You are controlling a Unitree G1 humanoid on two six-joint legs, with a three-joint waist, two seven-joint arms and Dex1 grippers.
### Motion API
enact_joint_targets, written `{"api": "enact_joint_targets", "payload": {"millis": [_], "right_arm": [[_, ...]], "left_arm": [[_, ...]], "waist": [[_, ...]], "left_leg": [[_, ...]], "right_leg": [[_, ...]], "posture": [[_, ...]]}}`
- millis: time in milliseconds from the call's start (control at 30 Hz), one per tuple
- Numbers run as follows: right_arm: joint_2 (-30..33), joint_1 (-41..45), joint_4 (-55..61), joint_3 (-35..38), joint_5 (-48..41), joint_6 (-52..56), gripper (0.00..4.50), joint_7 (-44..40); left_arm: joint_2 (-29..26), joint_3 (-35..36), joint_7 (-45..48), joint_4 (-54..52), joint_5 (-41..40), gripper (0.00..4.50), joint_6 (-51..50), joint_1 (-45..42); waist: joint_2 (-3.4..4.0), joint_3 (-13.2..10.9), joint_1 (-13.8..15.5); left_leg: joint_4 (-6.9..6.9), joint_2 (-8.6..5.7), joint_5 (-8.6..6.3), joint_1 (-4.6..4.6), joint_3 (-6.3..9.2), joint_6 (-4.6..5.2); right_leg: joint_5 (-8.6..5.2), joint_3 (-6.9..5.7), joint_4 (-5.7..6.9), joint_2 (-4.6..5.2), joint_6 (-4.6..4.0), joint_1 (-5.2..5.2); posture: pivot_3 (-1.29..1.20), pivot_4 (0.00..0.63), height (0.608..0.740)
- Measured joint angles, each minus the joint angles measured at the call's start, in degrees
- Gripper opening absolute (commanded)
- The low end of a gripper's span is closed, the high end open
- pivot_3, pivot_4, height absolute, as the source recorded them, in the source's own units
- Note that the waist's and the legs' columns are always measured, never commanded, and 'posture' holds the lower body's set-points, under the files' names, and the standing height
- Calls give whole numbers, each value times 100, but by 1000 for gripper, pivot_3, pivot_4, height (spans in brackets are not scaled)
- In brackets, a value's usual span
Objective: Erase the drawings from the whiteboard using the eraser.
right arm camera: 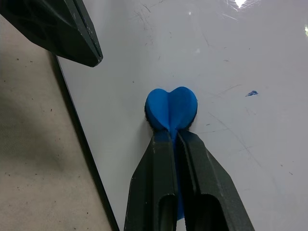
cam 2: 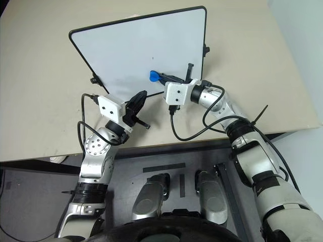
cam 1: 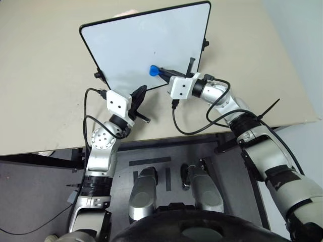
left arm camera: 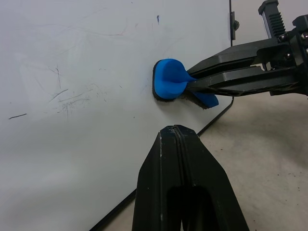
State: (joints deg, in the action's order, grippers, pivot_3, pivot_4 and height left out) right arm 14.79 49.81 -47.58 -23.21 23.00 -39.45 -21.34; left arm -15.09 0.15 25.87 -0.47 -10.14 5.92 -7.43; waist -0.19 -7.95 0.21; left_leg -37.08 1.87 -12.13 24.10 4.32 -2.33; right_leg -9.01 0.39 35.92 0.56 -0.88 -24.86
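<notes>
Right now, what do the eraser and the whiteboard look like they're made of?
The eraser: likely molded plastic, matte bright blue, with a dark fuzzy pad, probably felt, showing where it presses on the board. The whiteboard: a smooth, slightly glossy white surface, perhaps coated; fine scratches and faint marker traces show on it. Its thin black frame looks like plastic, though that is hard to confirm.

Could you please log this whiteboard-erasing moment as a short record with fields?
surface: whiteboard propped up at a tilt on a beige table
tool: blue eraser, pressed on the board near its lower edge
right gripper: shut on the eraser
left gripper: shut, holding nothing, at the board's near edge
marks left: a small blue marker speck beside the eraser, plus faint grey smudges
</notes>
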Motion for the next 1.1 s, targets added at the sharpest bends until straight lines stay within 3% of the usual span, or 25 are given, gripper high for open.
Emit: {"api": "enact_joint_targets", "payload": {"millis": [367,800,1100], "right_arm": [[136,415,432,415,94,-258,4,958],[12,-217,350,-32,162,-93,4,223],[97,-160,493,59,152,180,4,312]], "left_arm": [[2,-1,9,0,27,0,0,0],[5,0,10,0,30,0,0,-1],[22,-10,21,0,31,0,0,-18]], "waist": [[2,-1,0],[1,-1,2],[1,-1,7]], "left_leg": [[2,1,0,1,1,0],[2,1,-1,4,-1,10],[1,1,-2,4,0,8]], "right_leg": [[2,0,2,0,-3,-3],[-8,0,-3,0,2,-5],[-8,0,-3,1,1,-4]], "posture": [[0,150,740],[0,150,740],[0,150,740]]}}
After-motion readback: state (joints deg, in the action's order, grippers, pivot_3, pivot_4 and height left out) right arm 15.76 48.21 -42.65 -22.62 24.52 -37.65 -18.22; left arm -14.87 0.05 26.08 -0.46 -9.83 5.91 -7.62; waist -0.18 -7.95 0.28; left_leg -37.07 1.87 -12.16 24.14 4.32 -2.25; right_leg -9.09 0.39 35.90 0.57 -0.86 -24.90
